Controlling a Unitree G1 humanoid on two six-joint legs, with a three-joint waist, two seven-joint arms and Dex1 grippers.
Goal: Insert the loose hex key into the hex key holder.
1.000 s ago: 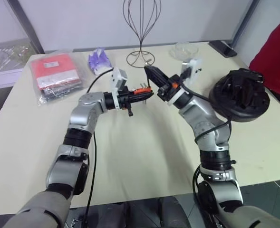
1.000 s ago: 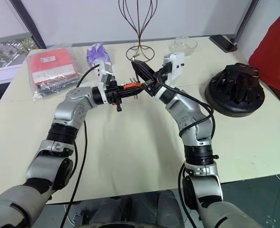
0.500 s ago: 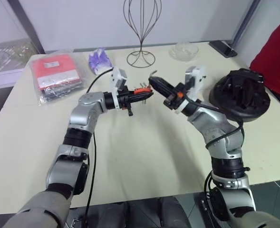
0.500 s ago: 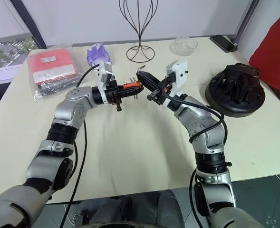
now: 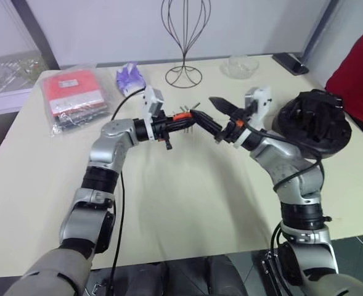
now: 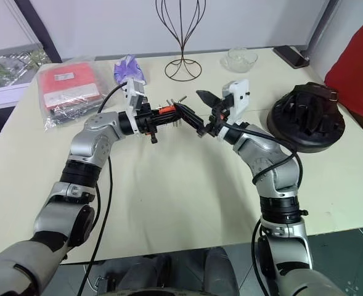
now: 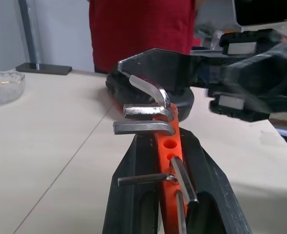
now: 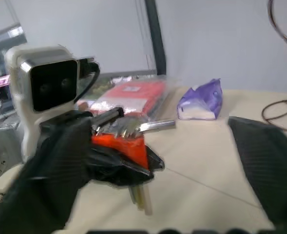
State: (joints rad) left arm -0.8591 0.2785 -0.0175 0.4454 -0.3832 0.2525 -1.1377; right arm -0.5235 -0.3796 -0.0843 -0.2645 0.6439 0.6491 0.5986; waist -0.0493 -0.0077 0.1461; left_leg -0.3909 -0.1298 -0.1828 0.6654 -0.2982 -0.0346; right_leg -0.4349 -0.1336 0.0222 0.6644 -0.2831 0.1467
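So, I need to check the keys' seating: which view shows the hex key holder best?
The left wrist view: the hex key holder sits close between the left gripper's fingers, keys visible. The right wrist view shows it blurred; the eye views show it small.

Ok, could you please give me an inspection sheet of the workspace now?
Surface: cream table, no spills seen.
Job's things: hex key holder held above the table; loose hex key cannot be told from its keys.
Clutter: red packet, purple bag, wire stand, glass bowl, phone, black round object.
Grippers: left gripper shut on the holder; right gripper open beside it.
Cables: black cable along the left arm.
Surroundings: person in red at the table's right.
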